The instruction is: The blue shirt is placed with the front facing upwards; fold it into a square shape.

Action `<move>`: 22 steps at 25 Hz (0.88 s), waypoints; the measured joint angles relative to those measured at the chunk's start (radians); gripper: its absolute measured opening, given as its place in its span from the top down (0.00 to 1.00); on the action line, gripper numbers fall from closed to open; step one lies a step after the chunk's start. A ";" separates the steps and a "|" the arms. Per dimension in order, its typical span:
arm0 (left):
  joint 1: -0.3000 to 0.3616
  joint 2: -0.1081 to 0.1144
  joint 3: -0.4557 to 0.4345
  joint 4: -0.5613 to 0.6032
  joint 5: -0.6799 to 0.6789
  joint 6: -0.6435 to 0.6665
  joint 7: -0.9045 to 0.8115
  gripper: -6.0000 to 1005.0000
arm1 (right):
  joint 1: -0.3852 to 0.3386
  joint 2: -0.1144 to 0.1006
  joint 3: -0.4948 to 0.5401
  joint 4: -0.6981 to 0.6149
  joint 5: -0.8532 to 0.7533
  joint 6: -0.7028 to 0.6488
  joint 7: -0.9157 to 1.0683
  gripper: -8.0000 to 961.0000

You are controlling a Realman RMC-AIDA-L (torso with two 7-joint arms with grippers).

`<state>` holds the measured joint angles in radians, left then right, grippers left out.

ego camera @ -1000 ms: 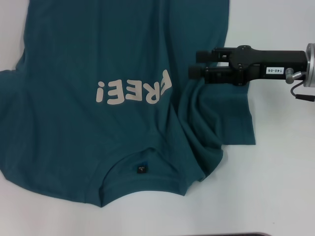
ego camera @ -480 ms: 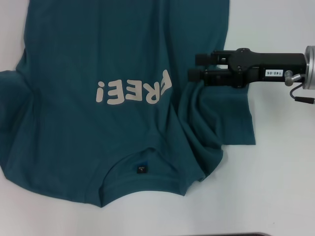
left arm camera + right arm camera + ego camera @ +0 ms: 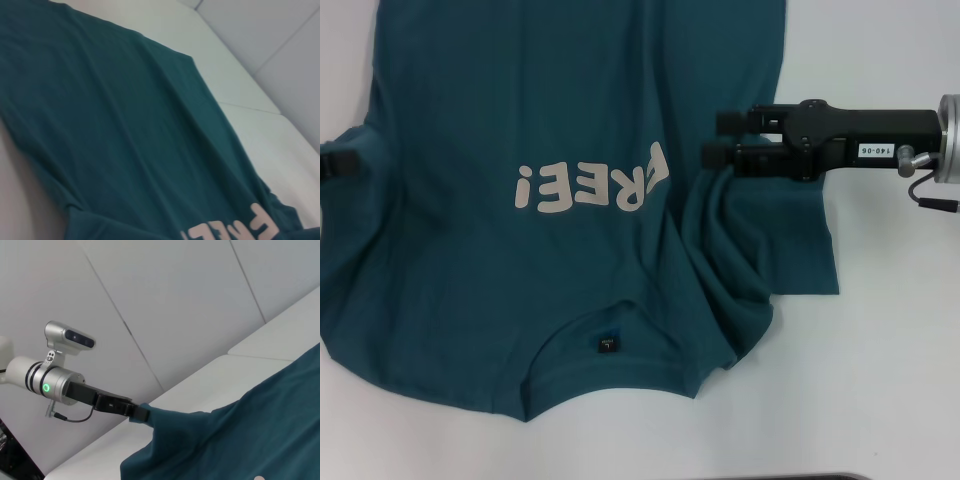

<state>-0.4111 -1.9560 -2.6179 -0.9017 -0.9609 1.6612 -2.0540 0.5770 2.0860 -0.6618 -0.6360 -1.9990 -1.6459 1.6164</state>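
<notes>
Shirt: the blue shirt (image 3: 550, 180) lies front up on the white surface (image 3: 880, 380), collar toward the robot, pale lettering (image 3: 592, 183) reading upside down in the head view.
Right sleeve: rumpled, folds bunched beside the body.
Right tool (image 3: 712, 138): reaching in over the right sleeve's edge, its fingers open above the blue shirt.
Left tool (image 3: 142, 413): at the left sleeve's edge, fingers clamped on the cloth, which rises to it.
</notes>
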 joint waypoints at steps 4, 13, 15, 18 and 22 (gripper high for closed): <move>-0.009 -0.017 0.004 0.000 0.000 0.004 -0.001 0.99 | -0.004 0.000 -0.001 0.001 0.000 0.000 -0.001 0.21; -0.027 -0.035 0.006 0.012 0.005 -0.005 -0.001 0.97 | -0.008 0.000 -0.008 0.001 0.001 -0.002 -0.003 0.21; -0.028 -0.035 0.007 0.013 0.005 -0.008 -0.001 0.96 | -0.008 0.000 -0.008 0.001 0.001 -0.004 -0.003 0.21; -0.031 -0.035 0.009 0.016 0.007 -0.010 -0.004 0.95 | -0.008 0.000 -0.009 0.001 0.000 -0.004 -0.003 0.21; -0.037 -0.035 0.034 0.032 0.008 -0.009 -0.008 0.93 | -0.008 0.000 -0.009 0.001 0.000 -0.002 -0.002 0.21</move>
<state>-0.4482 -1.9911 -2.5840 -0.8694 -0.9527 1.6522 -2.0625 0.5690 2.0860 -0.6704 -0.6350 -1.9988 -1.6483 1.6141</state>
